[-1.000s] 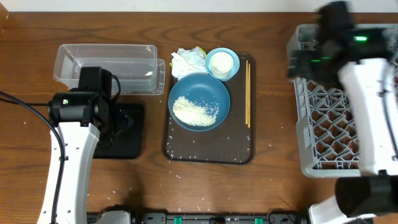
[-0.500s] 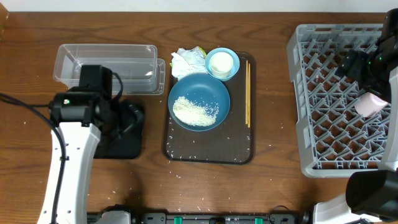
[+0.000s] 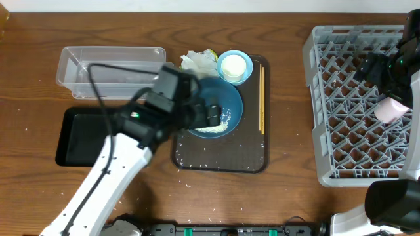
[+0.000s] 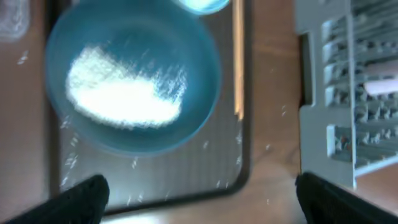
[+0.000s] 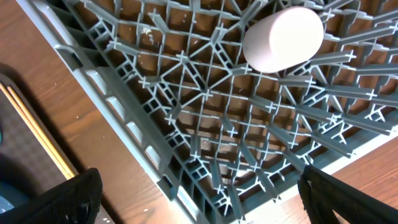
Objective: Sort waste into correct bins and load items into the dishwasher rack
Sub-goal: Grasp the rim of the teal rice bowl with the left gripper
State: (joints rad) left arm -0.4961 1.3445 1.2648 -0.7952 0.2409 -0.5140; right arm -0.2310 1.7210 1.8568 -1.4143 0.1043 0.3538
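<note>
The large dark-blue bowl [image 3: 226,105] holds the heap of rice [image 4: 124,90] on the brown serving tray. My left gripper [image 3: 211,114] hovers over it, open and empty; in the left wrist view the bowl [image 4: 134,74] lies beyond the spread fingers [image 4: 205,202]. The small white cup [image 3: 233,66] sits in the small light-blue bowl [image 3: 245,73]. The paper wad [image 3: 197,62] lies beside it, and the chopsticks [image 3: 261,98] lie along the tray's right side. The pink cup [image 5: 283,38] lies on its side in the grey rack [image 3: 341,118]. My right gripper [image 5: 199,199] is open above the rack.
The clear tub [image 3: 111,65] stands at the back left, and the shallow black tray [image 3: 82,134] lies in front of it. The brown serving tray [image 3: 220,157] is strewn with loose grains. Stray grains dot the table near the front edge.
My left arm has swung right, from over the black tray to above the dark-blue bowl. My right arm came to rest over the rack, where the pink cup lies.
</note>
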